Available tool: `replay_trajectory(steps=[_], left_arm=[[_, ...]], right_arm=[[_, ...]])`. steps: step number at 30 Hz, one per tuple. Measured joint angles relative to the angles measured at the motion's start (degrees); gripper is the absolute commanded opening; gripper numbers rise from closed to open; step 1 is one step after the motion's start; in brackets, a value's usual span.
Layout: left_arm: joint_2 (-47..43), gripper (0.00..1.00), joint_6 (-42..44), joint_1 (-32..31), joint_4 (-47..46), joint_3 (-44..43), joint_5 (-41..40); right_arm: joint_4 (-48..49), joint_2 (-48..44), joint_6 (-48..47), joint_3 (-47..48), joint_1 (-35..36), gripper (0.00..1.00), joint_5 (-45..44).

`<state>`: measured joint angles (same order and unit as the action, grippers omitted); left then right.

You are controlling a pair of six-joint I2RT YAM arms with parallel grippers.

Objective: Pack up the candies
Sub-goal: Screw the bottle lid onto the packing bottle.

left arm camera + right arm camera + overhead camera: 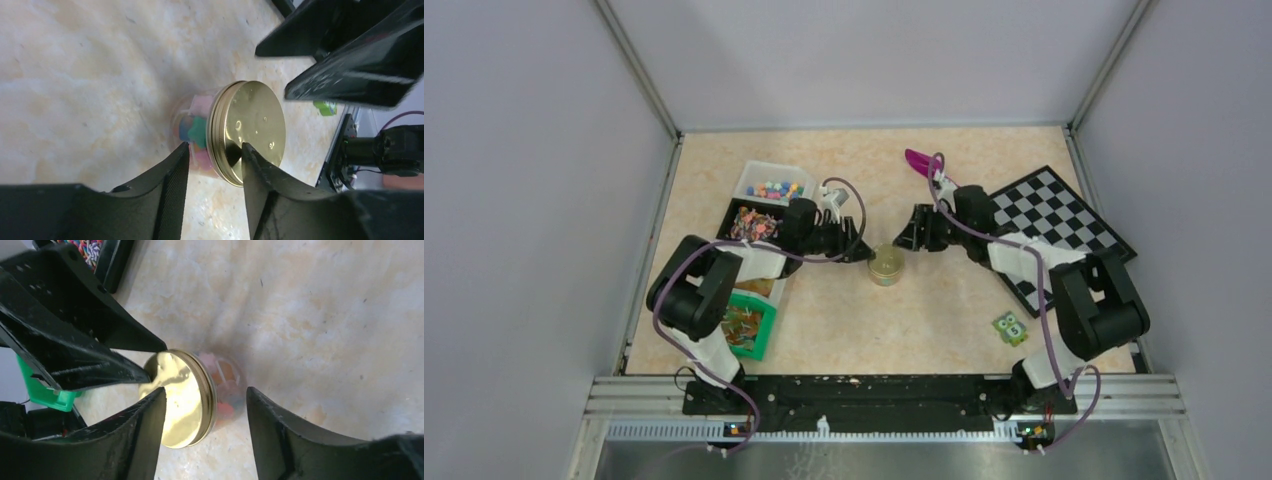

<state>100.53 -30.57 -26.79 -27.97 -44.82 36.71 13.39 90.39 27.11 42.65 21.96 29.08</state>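
A small clear jar (886,266) with a gold lid (250,127) stands mid-table, and pink, green and blue candies (192,129) show through its wall (226,377). More candies (774,188) lie in a clear bin at the back left. My left gripper (864,250) is open just left of the jar, its fingertips (184,150) level with the jar's far side. My right gripper (907,236) is open on the jar's other side, its fingers (255,400) either side of it and apart from it. A magenta scoop (918,159) lies behind the right arm.
A black bin (752,222) of coloured bits and a green bin (746,326) sit along the left side. A chessboard (1056,222) lies at the right under the right arm. A green owl block (1010,327) rests near the front right.
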Motion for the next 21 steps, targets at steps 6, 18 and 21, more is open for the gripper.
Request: replay_trajectory(steps=[6,18,21], left_arm=[[-2.89,0.57,1.16,-0.7,8.15,-0.94,0.11],[-3.23,0.68,3.87,-1.57,13.4,-3.21,-1.68],[-2.84,0.65,5.2,-3.02,15.34,-4.7,-2.95]], right_arm=[[-13.84,-5.51,-7.82,9.33,0.04,0.81,-2.69],[-15.34,-16.15,-14.53,-2.86,4.48,0.85,-7.43],[-4.94,-23.71,-18.21,-15.13,5.92,0.91,-7.37]])
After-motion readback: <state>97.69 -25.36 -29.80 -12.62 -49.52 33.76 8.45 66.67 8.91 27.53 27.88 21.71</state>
